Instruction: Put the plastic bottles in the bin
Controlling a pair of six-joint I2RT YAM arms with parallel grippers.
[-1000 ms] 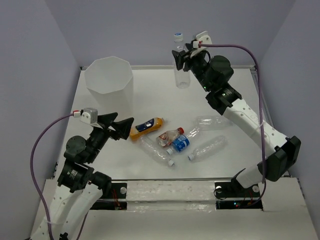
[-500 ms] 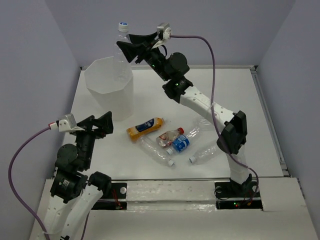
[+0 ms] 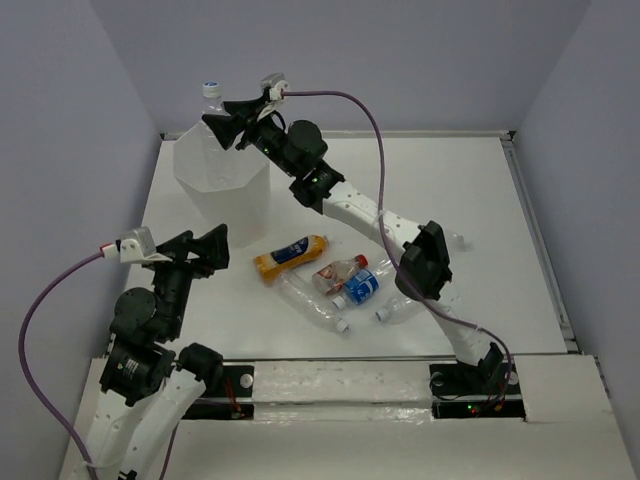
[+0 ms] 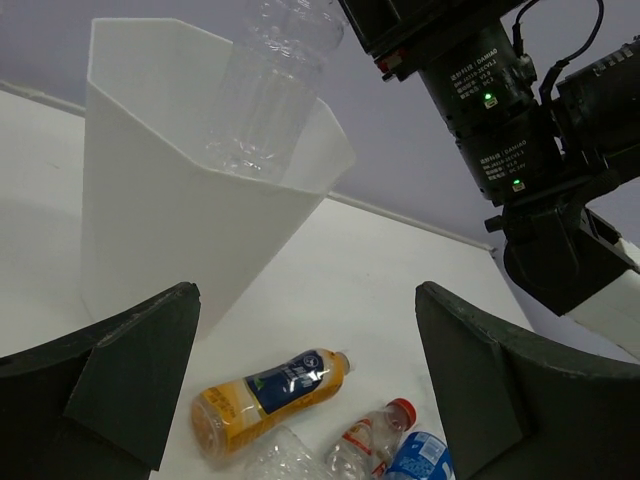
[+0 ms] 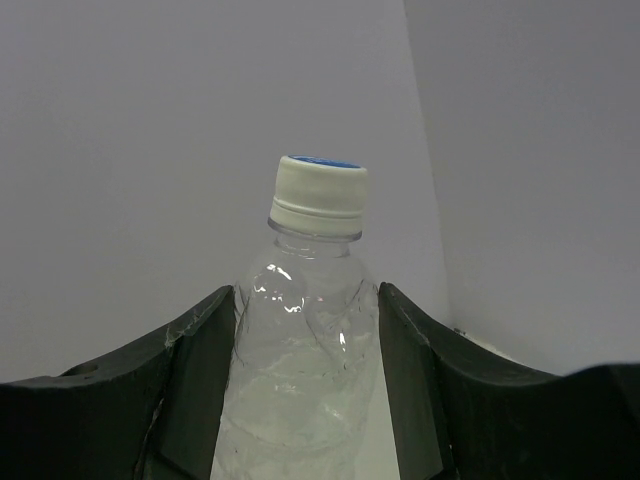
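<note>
Ribbed clear bottle (image 4: 270,90) lowered (upright), faceted bin (image 4: 160,230)

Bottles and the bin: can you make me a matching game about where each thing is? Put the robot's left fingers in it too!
Things:
1. clear bottle
2. orange bottle
3. bin
4. left fingers

Places or states:
A. lying on its side on the table
B. held upright by the right fingers, above the bin
C. open, holding nothing
D. standing at the far left of the table

Pairs: 1-B, 2-A, 3-D, 4-C
</note>
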